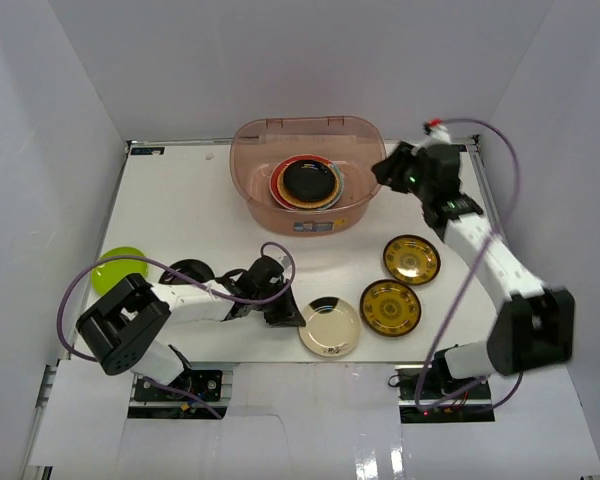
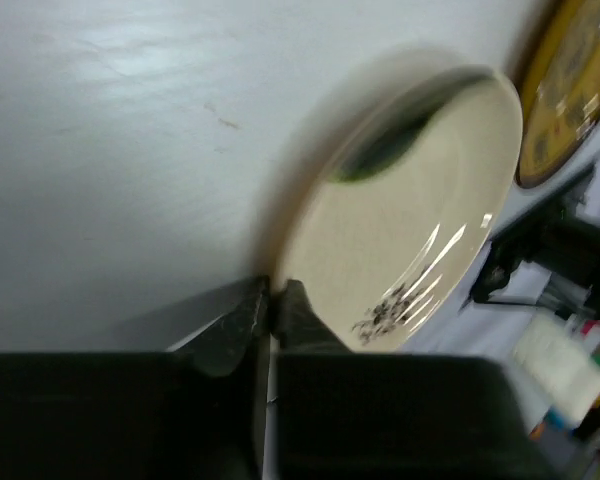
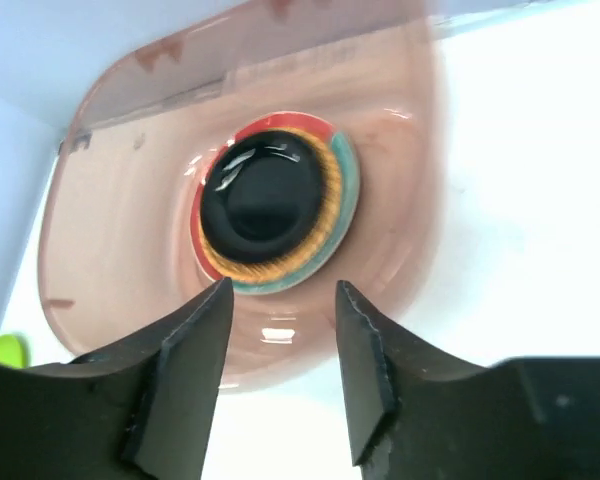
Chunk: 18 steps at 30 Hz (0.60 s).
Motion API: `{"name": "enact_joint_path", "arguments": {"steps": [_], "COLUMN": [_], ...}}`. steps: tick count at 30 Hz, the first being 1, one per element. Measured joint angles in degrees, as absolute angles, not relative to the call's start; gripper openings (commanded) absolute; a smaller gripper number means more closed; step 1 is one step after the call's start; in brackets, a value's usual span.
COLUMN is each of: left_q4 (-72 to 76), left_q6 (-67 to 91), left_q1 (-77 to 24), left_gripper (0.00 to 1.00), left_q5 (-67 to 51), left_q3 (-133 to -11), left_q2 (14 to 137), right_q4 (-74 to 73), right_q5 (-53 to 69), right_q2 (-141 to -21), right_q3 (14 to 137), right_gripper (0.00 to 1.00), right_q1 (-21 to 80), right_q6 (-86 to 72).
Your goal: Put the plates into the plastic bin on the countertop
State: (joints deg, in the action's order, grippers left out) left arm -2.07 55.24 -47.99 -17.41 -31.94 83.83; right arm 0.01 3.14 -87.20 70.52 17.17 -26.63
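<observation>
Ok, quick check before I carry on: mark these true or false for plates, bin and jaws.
1. The glossy black plate tops the stack in the plastic bin. True.
2. The right gripper holds a plate. False: its jaws are open and empty, near the bin.
3. Two gold-patterned plates lie on the countertop, outside the bin. True.
4. The lime green plate is in the bin. False: it sits on the countertop at the far left.
5. The left gripper is wide open. False: its jaws are closed at the cream plate's rim.
</observation>
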Motion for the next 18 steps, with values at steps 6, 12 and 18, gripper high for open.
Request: {"name": "enact_joint_path", "arguments": {"steps": [6,12,18], "left_q4": [-4.71,-15.4,-14.61], "left_q6": [53.28,50.06,45.41], "left_q1": [-48.23,-47.81,-41.65], "left_gripper": [0.0,0.0,0.0], "left_q5": [-14.96,-10.87,-10.17], "left_q3": [-32.08,-47.05,-74.83], "left_q2": [78.67,65.1,72.82], "right_q4": [6.46,-0.36,5.85], "right_q5": [2.13,2.94,8.19], "right_q2": [-49.87,-41.19,-50.83], "right_q3": [32.53,13.32,10.5], "right_gripper": [0.2,0.7,0.63], "right_q1": [2.31,-10.92,-17.32], "right_q6": [-32.88,-37.47,-38.59]}}
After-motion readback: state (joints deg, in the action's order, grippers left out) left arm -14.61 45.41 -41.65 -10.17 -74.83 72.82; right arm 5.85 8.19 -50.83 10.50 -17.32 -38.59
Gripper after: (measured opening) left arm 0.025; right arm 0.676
